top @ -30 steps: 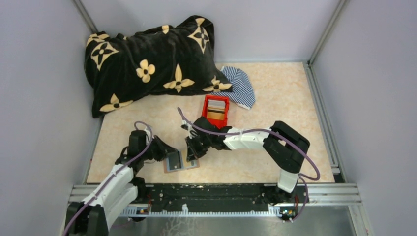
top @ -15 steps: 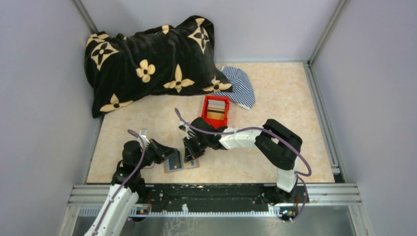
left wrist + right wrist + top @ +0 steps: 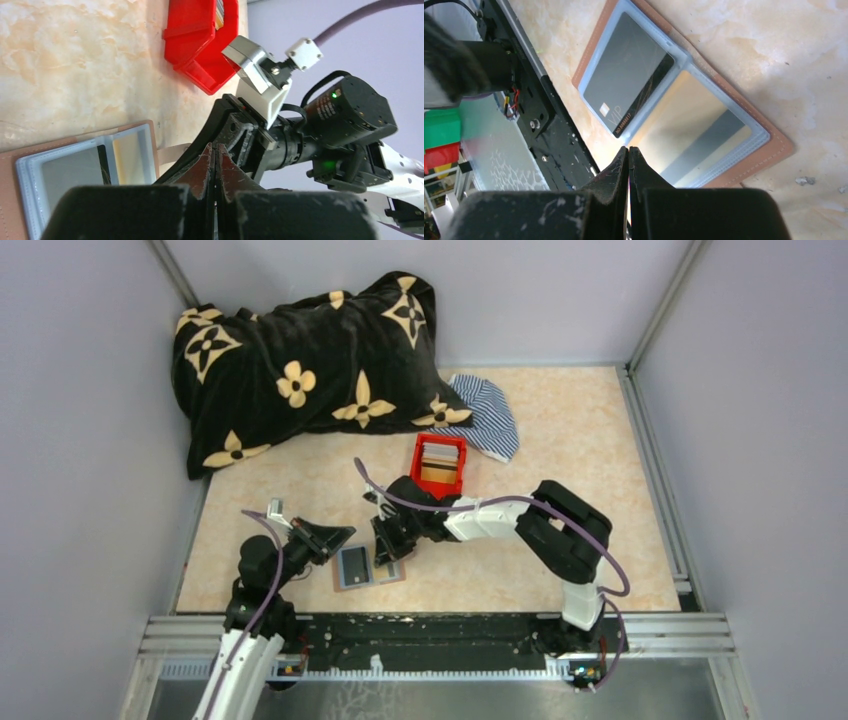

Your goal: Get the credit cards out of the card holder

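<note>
The card holder [image 3: 368, 567] lies opened flat on the counter [image 3: 580, 440], close to the near edge and a little left of the middle. Its brown leather rim frames two clear sleeves. One sleeve holds a dark grey card [image 3: 629, 75] printed with "VIP", the other a gold card [image 3: 694, 135] with a grey stripe. Both cards sit fully inside their sleeves.

The right pincer [image 3: 628, 150] reaches in from the right side, its two tips pressed together with nothing between them. It points down at the holder's right half, by the seam between the sleeves. I cannot tell whether it touches the plastic.

The left pincer [image 3: 215, 148] is also closed tight and empty. It is raised just beside the holder's left end and aimed toward the other arm.

Farther in, toward the middle of the counter, stands a red box [image 3: 438, 466] with flat things stacked in it. Beyond that a striped cloth [image 3: 490, 415] lies near the far edge, and a black blanket [image 3: 300, 360] with cream flowers fills the far left corner.
</note>
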